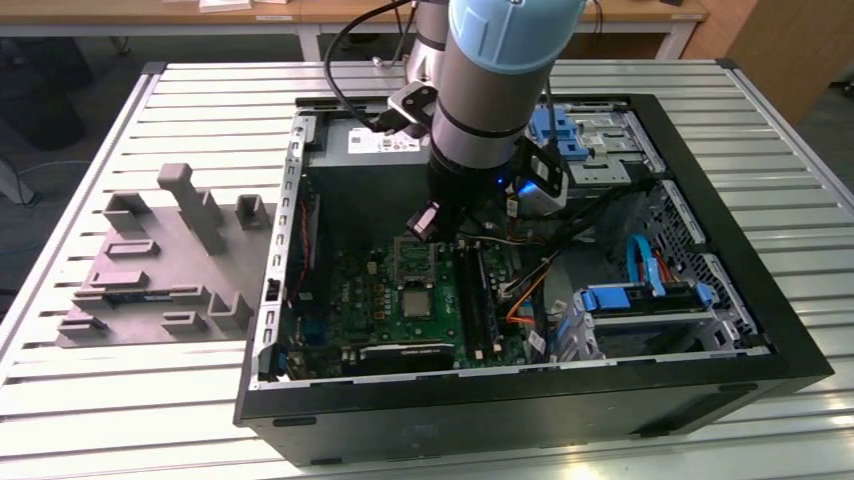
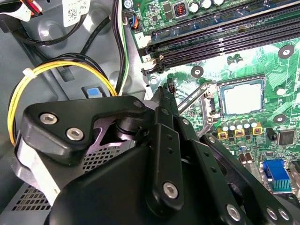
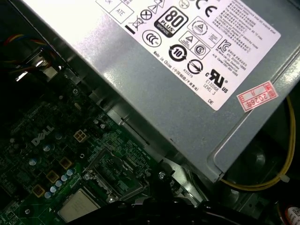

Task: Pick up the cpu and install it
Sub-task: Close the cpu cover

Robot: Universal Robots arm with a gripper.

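Note:
The cpu point(image 1: 418, 298) lies flat in its socket on the green motherboard point(image 1: 360, 300) inside the open computer case; its silver-grey top also shows in both wrist views point(image 2: 242, 98) point(image 3: 78, 207). The socket's metal hold-down frame point(image 2: 202, 96) stands raised beside the chip. My gripper point(image 1: 429, 224) hangs a little above the board, over that raised frame and just off the cpu towards the case's back. Its black fingers point(image 2: 162, 101) are shut together with nothing between them.
The case's black walls point(image 1: 747, 300) ring the work area. The silver power supply point(image 3: 187, 70) sits close behind the socket. Memory slots point(image 2: 225, 42), yellow cables point(image 2: 56, 68) and blue drive brackets point(image 1: 641, 295) crowd the sides. A grey moulded tray point(image 1: 160, 270) rests at the exterior view's left.

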